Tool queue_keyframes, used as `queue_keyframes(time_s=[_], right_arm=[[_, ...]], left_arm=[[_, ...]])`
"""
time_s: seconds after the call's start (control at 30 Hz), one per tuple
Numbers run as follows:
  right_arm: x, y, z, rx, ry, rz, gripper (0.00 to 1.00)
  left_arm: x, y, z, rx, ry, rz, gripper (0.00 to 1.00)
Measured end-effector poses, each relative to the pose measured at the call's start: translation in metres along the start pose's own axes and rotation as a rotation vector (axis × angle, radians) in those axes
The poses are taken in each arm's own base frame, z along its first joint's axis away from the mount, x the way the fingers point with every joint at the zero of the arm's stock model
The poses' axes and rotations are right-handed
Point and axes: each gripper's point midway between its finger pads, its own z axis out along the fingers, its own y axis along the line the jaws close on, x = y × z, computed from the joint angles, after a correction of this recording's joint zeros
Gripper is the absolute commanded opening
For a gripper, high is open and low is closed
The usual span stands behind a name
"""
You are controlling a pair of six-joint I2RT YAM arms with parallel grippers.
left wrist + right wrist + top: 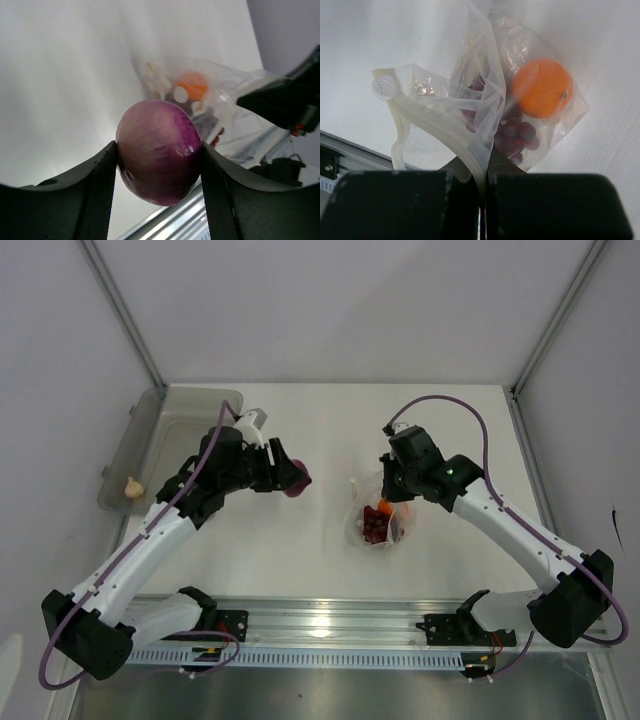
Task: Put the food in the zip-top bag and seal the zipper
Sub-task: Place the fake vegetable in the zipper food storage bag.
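My left gripper point(292, 480) is shut on the purple-red onion point(159, 150), held above the table left of the bag; the onion also shows in the top view point(297, 481). The transparent zip-top bag point(380, 515) lies at table centre with the orange point(542, 88) and dark red berries point(517, 135) inside. My right gripper point(485, 172) is shut on the bag's zip strip point(465, 150) and holds the mouth edge up. In the left wrist view the bag point(220, 105) lies beyond the onion. The garlic bulb point(132, 487) sits in the grey tub.
A grey translucent tub point(160, 440) stands at the table's left back edge. Grey walls enclose the table on three sides. An aluminium rail point(330, 625) with the arm bases runs along the near edge.
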Motion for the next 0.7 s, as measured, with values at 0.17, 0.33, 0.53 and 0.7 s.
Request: queue_keyframes(time_s=[0.17,0.33,0.53,0.7], right_arm=[[0.0,-0.003,0.0,0.006,0.003,0.01,0.0],[0.0,-0.001,-0.001,-0.003,0.006,0.017,0.0],[-0.003,-0.001,-0.003,-0.004,0.001,0.02,0.0],[-0.005,0.001,-0.005,-0.014,0.0,0.023,0.0]], left_arm=[[0.015,-0.044,0.0,0.134,0.042,-0.019,0.01],[0.028,-0.079,0.001,0.236,0.081,-0.024,0.01],[0.043,-0.104,0.015,0.29,0.138,-0.027,0.01],[0.054,-0.117,0.025,0.306,0.177,-0.029,0.01]])
